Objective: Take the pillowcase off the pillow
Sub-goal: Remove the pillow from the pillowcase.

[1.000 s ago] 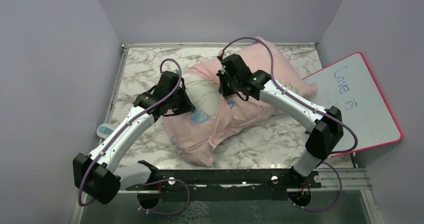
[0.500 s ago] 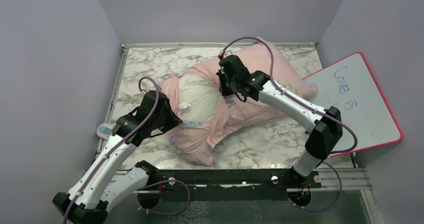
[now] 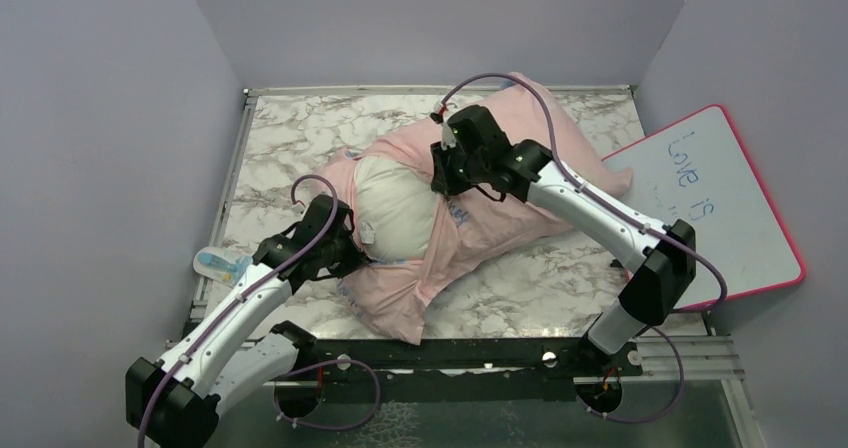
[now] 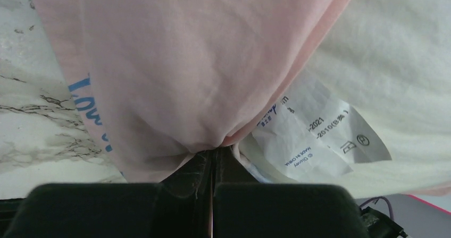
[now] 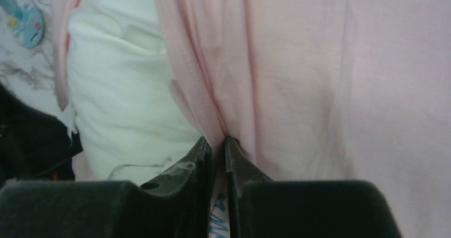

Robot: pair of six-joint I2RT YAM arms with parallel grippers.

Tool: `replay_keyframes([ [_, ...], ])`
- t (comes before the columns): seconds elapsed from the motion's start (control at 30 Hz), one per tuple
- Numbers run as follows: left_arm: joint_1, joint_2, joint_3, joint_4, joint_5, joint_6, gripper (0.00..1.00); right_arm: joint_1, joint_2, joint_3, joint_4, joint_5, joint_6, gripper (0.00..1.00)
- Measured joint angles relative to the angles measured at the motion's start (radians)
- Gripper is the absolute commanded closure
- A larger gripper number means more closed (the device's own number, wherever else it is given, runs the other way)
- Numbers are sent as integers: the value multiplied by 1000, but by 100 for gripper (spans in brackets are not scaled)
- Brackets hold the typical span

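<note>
Beneath the large plump plain white rectangular pillow (image 3: 395,203), a grey-veined white marble tabletop (image 3: 290,138). Around the pillow's right and far portions, bunched and wrinkled, the thin pale pink fabric pillowcase (image 3: 490,230) with blue lettering; mouth open on the left, baring a white bulge of pillow. Right beside the pillow's right corner, a pink-framed whiteboard (image 3: 720,218) with handwriting.

At the pillow's near-left corner, the left gripper (image 4: 213,155): pressed together on a gathered pinch of pink hem. At the right side of the bared bulge, the right gripper (image 5: 217,142): clamped on a fold of the pillowcase edge, with only a sliver of gap.

Just beside the left pinch, against the pillow, a white printed care label (image 4: 314,137). Well left of the pillow, a small blue object (image 3: 215,263), too small to identify.

Likely handling:
- Pillowcase light and limp, prone to slipping out of a thin pinch.
- Pillow soft, bulky and squashy, liable to drag along with the cover.
- Best taken at the hem of the open mouth, on a doubled fold, never on the filling.
</note>
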Motion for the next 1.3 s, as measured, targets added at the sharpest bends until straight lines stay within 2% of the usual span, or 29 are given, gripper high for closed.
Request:
replay_keyframes([
  [0.2,0,18,-43,75,14,1,100,13,-87,0,18,-160,-84,53],
  [0.3,0,15,-50,92,16,2,100,52,-124,22,19,-208,-126,48],
  [0.43,0,-16,-72,117,18,1,100,148,-127,67,23,-235,-172,47],
  [0.5,0,-32,-80,125,18,0,100,197,-119,71,23,-236,-183,40],
  [0.7,0,-64,-90,133,19,-4,100,285,-5,109,-7,-135,-223,30],
  [0.73,0,-66,-90,134,19,-4,100,293,20,116,-14,-110,-235,27],
  [0.8,0,-71,-90,135,19,-5,100,304,57,117,-26,-66,-261,5],
  [0.87,0,-75,-90,135,20,-6,100,312,84,116,-38,-20,-288,0],
  [1.1,0,-95,-90,139,21,-10,100,339,128,59,23,175,-346,1],
  [1.2,0,-106,-91,144,21,-13,100,347,175,29,65,290,-347,21],
  [1.27,0,-113,-95,150,20,-14,100,353,205,12,99,369,-337,39],
  [1.3,0,-114,-96,152,20,-15,100,356,213,9,107,396,-329,52],
])
